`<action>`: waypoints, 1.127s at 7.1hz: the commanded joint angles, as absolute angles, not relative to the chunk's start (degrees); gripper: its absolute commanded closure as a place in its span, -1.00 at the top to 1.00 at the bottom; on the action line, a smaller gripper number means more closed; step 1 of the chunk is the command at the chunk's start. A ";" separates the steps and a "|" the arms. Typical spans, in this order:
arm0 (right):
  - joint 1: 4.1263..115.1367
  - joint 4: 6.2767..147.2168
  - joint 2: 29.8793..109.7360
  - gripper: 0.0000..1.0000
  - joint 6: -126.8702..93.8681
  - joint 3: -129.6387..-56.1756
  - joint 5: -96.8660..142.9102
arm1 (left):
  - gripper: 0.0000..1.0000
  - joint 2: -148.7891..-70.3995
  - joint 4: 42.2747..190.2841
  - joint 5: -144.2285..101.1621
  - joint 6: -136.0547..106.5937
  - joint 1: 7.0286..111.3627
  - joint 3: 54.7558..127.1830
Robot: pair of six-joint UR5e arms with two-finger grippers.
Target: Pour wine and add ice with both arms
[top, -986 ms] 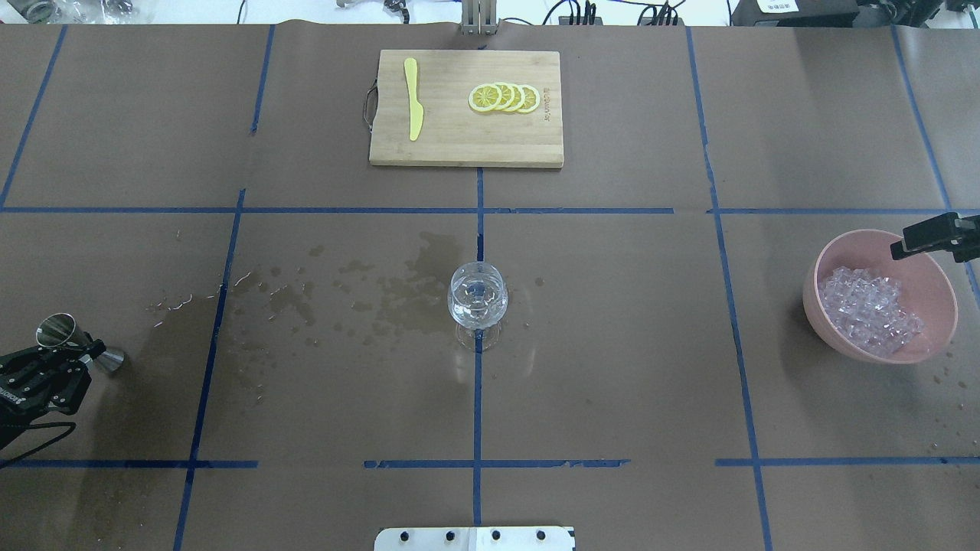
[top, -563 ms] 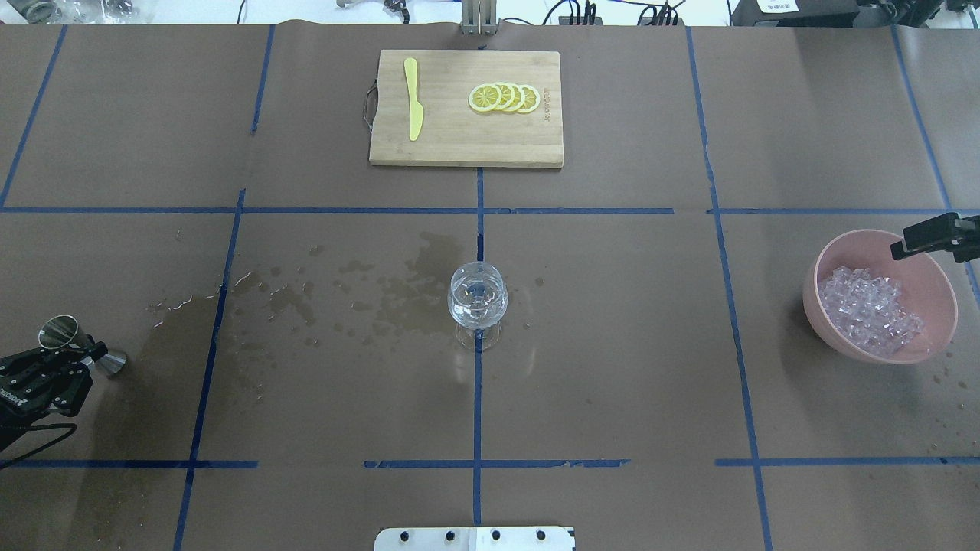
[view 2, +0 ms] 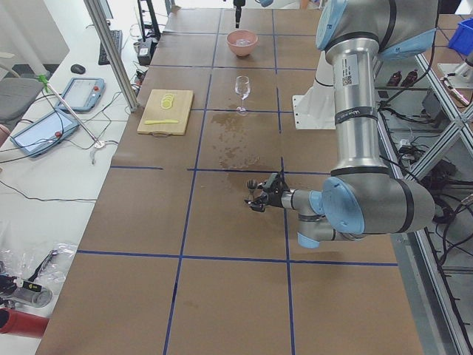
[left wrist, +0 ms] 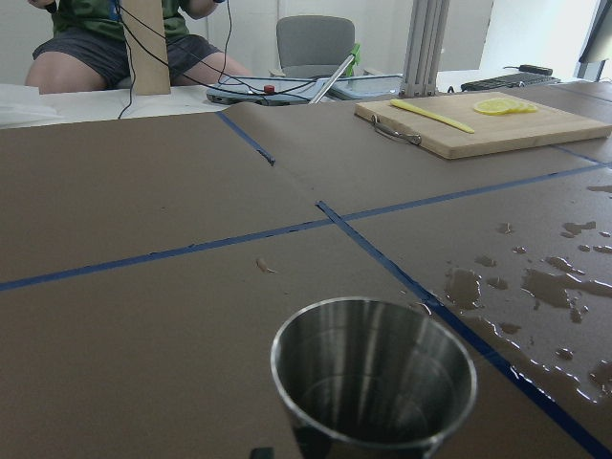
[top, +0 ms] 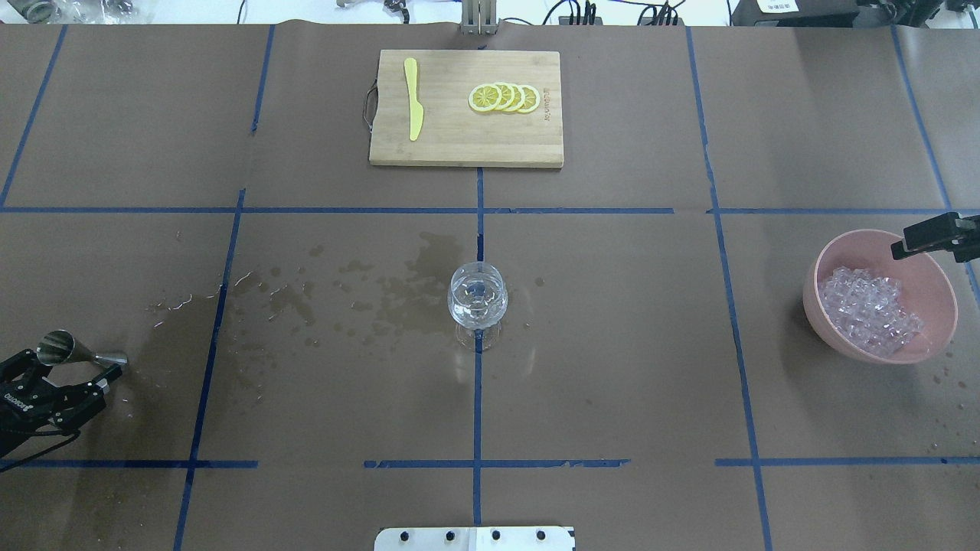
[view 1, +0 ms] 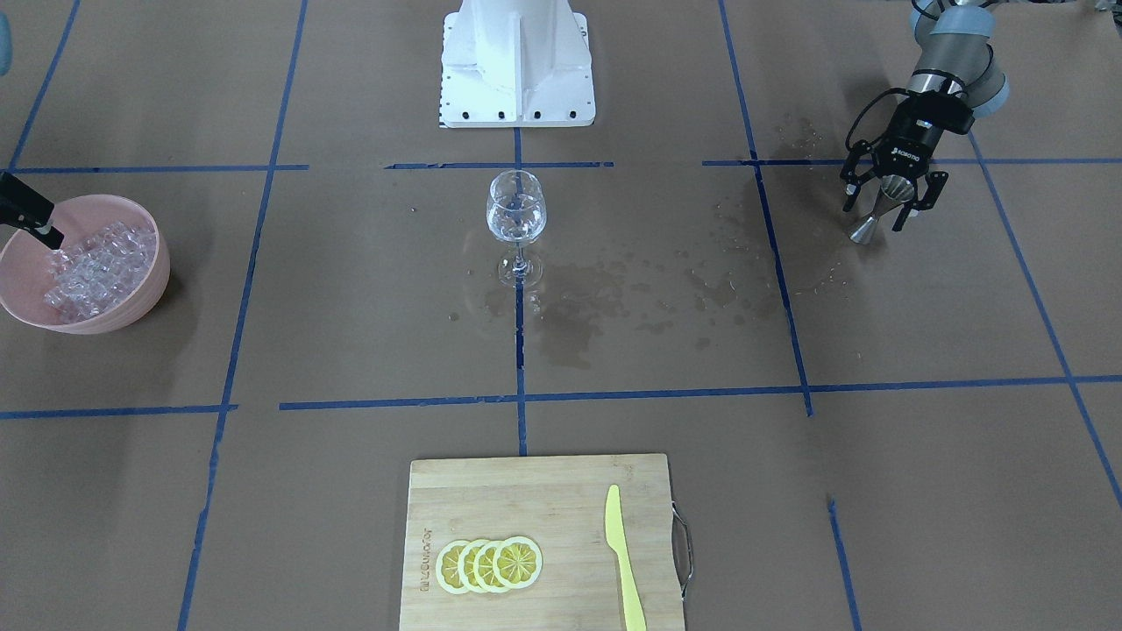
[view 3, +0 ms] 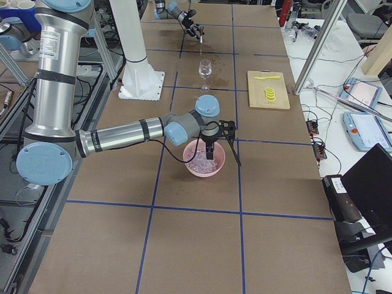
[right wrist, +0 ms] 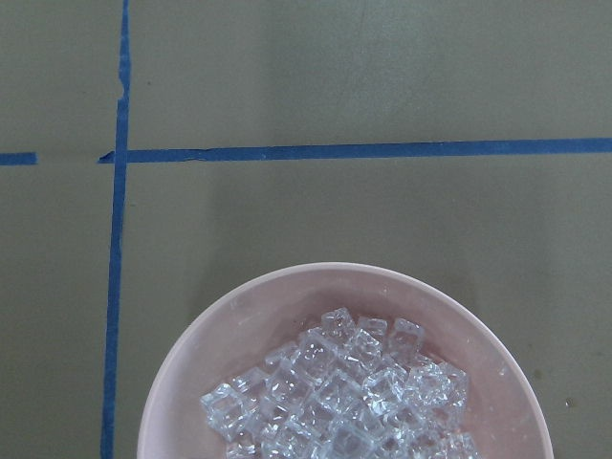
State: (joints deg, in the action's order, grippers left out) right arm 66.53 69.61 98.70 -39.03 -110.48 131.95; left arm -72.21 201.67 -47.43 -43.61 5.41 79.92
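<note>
Overhead exterior: the left gripper stands spread, released around the jigger at near left. The right gripper hangs over the far rim of the pink bowl, wide open and empty. Loose ice there could scatter, and a swing could topple the central glass.

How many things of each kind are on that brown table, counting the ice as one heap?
Clear stemmed wine glass: 1
Round pink bowl: 1
Heap of small clear ice cubes: 1
Steel cone-shaped measuring cup: 1
Bamboo cutting board: 1
Yellow plastic knife: 1
Yellow lemon slices: 4
Total: 10
</note>
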 commanded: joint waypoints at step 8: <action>66.54 69.43 102.13 1.00 -38.93 -110.66 132.19 | 0.99 -55.17 187.48 -97.70 -31.01 39.86 89.77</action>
State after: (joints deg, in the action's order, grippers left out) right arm 67.04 69.44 101.31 -38.96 -110.67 132.05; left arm -53.70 188.00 -90.65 -38.07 26.17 93.10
